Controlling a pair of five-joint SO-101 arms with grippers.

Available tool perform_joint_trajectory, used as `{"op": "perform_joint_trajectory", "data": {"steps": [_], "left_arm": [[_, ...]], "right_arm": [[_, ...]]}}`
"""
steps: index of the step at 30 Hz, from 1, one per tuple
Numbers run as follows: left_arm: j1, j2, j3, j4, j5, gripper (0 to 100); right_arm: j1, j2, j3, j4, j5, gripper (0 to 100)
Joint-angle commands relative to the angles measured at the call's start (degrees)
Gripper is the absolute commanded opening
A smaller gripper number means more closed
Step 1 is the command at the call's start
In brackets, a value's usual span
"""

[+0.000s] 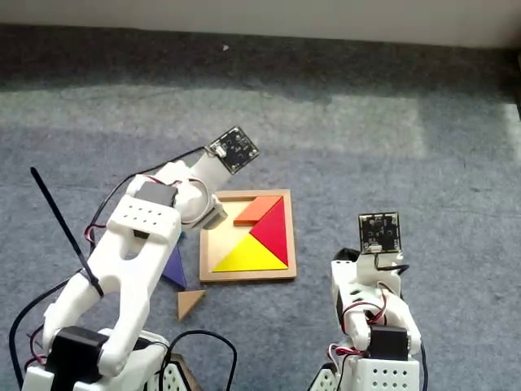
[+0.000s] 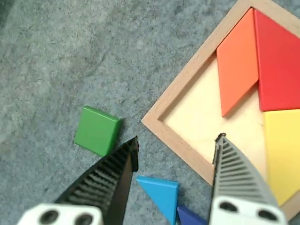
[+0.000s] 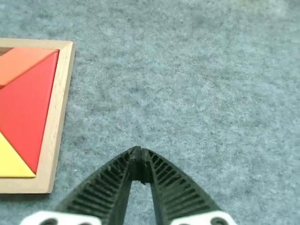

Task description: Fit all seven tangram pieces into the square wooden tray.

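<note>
The green square [image 2: 97, 130] lay on the bench beside the left end effector [image 2: 177, 138], which gaped wide and empty above the wooden tray [image 2: 198, 63] corner. The orange piece [image 2: 238, 70], red piece [image 2: 279, 61] and yellow piece [image 2: 283, 150] sat inside. The right end effector [image 3: 140, 161] was closed on nothing, right of the tray.

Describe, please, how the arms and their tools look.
The left arm and right arm are white shells over black motors, with thin red and black cables and square black wrist boards. The left tool has one black and one grey ribbed finger; the right tool is ribbed black.
</note>
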Motion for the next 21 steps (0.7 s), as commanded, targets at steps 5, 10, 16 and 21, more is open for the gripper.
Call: {"op": "perform_joint_trajectory", "data": {"steps": [5, 10, 16, 21], "left_arm": [[-1.8, -0.5, -0.5, -1.1, 0.7, 27], [-3.0, -0.3, -3.6, 0.3, 0.6, 27], [-10.0, -0.3, -9.9, 13.5, 8.4, 27], [-12.7, -0.4, -7.7, 21.4, 17.9, 27]], "right_arm": [[0.7, -0.7, 7.5, -1.3, -0.2, 1.3], [0.7, -0.7, 7.5, -1.4, -0.2, 1.3], [0.7, -0.7, 7.5, -1.7, -0.1, 1.3], [0.6, -0.8, 7.5, -1.7, 3.3, 1.3]]}}
